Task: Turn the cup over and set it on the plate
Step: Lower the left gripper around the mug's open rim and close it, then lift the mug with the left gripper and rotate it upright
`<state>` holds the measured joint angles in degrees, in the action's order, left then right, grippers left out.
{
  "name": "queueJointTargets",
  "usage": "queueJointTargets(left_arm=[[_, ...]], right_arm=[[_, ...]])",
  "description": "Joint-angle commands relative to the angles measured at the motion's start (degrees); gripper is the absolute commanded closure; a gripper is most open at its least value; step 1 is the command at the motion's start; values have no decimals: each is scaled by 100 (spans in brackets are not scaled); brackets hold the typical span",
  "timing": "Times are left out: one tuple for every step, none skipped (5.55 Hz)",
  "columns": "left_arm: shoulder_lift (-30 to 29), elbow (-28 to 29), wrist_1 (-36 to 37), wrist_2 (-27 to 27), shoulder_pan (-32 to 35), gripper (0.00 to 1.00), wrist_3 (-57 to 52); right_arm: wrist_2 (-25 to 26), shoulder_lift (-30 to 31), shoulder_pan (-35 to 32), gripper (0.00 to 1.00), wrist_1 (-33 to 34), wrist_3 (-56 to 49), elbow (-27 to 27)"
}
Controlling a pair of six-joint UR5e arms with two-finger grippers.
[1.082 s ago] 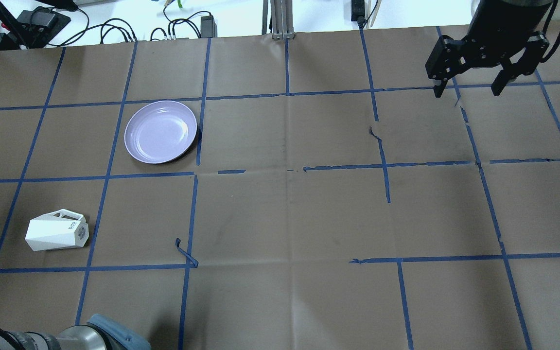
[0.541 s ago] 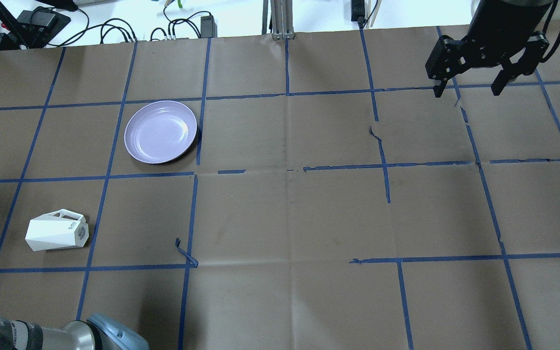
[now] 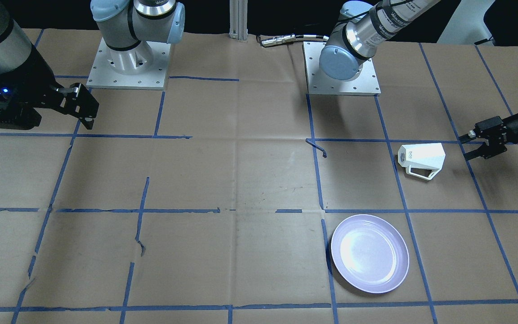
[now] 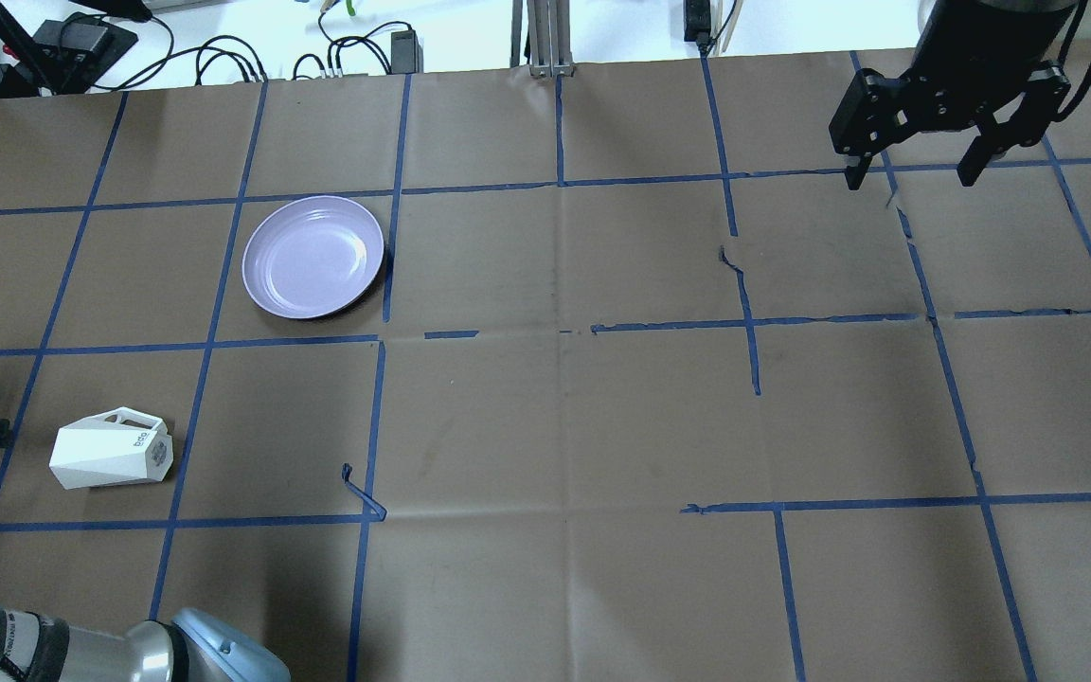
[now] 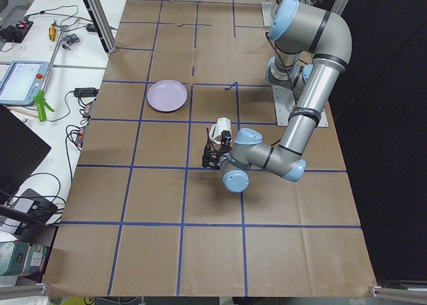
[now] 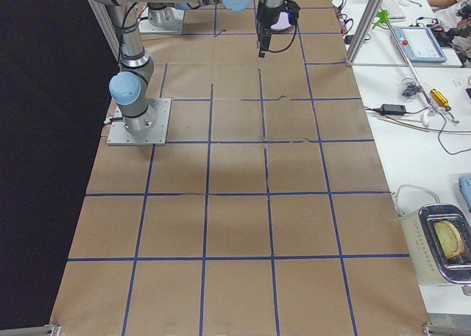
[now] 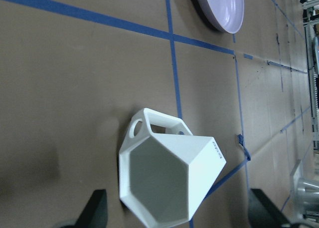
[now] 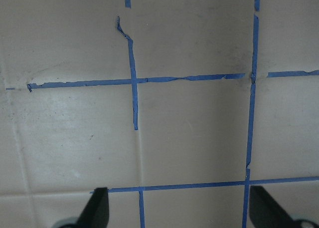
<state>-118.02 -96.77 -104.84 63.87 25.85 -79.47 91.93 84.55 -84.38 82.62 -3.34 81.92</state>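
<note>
Left fingers (image 7: 94, 215) are spread wide and hold nothing. They sit low over the table (image 3: 241, 180), just short of the cup (image 7: 169, 183), with no contact visible. The cup lies on its side with its hexagon mouth facing the left fingers and its handle on the side toward the plate (image 3: 369, 253). In the wrist view the cup sits between the two finger lines but ahead of them, so it is not yet enclosed.

The plate is well apart from the cup, about one taped square over, and has nothing on it.

Right fingers (image 4: 976, 156) are also spread and empty. They hang above the opposite far corner of the table, well away from both cup and plate, and look idle.

Progress: nothing is finished. The cup is not grasped, not turned and not on the plate. This reads as the left arm's approach step. What is left is to close in on the cup, grip it, turn it, carry it over, set it on the plate and let go.
</note>
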Motion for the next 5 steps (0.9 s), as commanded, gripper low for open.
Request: queueJointTargets(left_arm=[[-185, -52, -597, -33, 43, 2, -111], [-439, -17, -608, -42, 52, 2, -199], [-459, -26, -642, -42, 121, 2, -200], [-459, -17, -773, -50, 192, 7, -200], [-468, -34, -844, -77, 279, 18, -226]], right_arm=[[0, 0, 0, 0, 0, 0, 0], [0, 0, 0, 0, 0, 0, 0], [0, 0, 0, 0, 0, 0, 0], [0, 0, 0, 0, 0, 0, 0], [0, 0, 0, 0, 0, 0, 0]])
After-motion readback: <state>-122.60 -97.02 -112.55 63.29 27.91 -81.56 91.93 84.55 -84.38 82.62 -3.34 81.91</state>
